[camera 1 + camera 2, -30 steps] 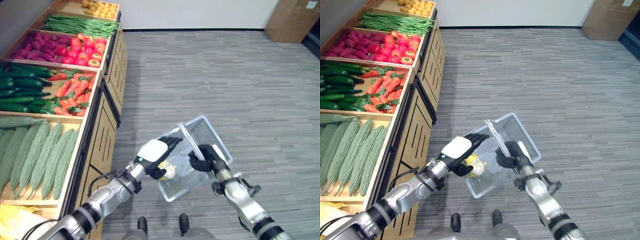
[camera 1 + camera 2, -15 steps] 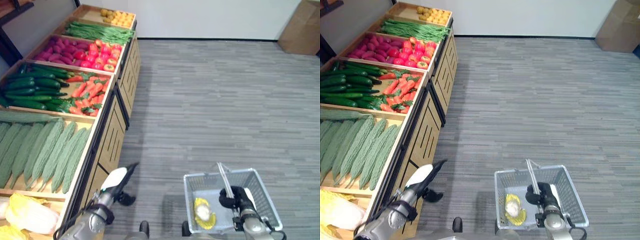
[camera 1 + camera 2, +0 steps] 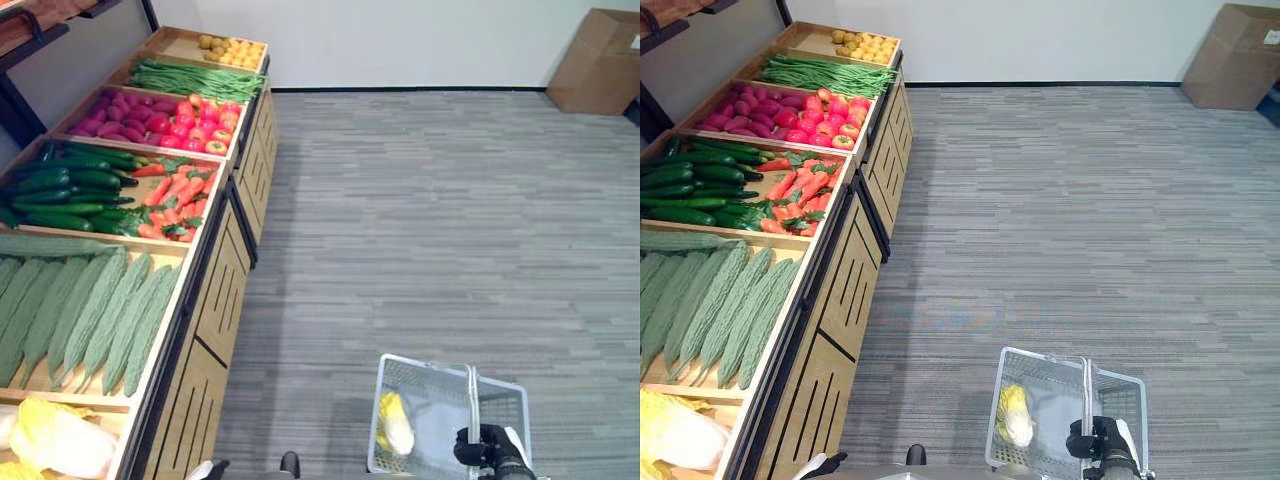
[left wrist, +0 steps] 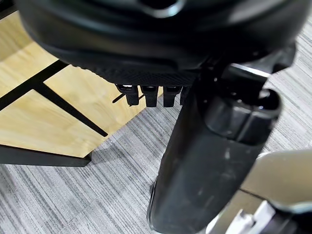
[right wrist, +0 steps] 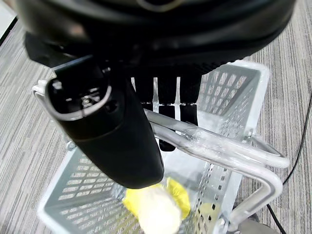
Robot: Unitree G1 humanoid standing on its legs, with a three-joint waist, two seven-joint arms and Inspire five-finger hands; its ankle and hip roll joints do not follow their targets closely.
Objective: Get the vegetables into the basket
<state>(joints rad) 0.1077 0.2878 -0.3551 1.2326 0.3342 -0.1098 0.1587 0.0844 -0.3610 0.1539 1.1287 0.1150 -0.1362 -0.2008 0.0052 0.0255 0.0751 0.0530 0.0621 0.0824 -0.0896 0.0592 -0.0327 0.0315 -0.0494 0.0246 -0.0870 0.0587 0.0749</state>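
The right hand (image 3: 487, 449) is curled around the handle (image 5: 214, 146) of the basket (image 3: 500, 395) and holds it up over the grey floor (image 3: 430, 210). In the right wrist view the fingers (image 5: 165, 105) wrap over the shiny metal bar and the thumb (image 5: 107, 131) crosses in front of it. The basket is pale, with walls full of little holes.

Inside the basket lies one vegetable, a yellow and white cabbage (image 3: 396, 425). It rests against the basket's left side.

The left hand (image 4: 156, 48) hangs low beside the wooden stand (image 3: 215, 310). In the left wrist view its fingers (image 4: 148, 95) point down, fairly straight, and hold nothing. Only the tips show, so this is a little hard to be sure of.

The stand runs along the robot's left side and holds boxes of vegetables. Nearest are more pale cabbages (image 3: 50, 440). Next come long, bumpy green gourds (image 3: 90, 310). Then dark green cucumbers (image 3: 60, 190) lie beside orange carrots (image 3: 175, 195). After them come purple ones (image 3: 115, 110) next to red tomatoes (image 3: 195, 125), then green beans (image 3: 195, 78), and small yellow ones (image 3: 232, 47) at the far end.

A brown cardboard box (image 3: 592, 45) stands by the far wall.
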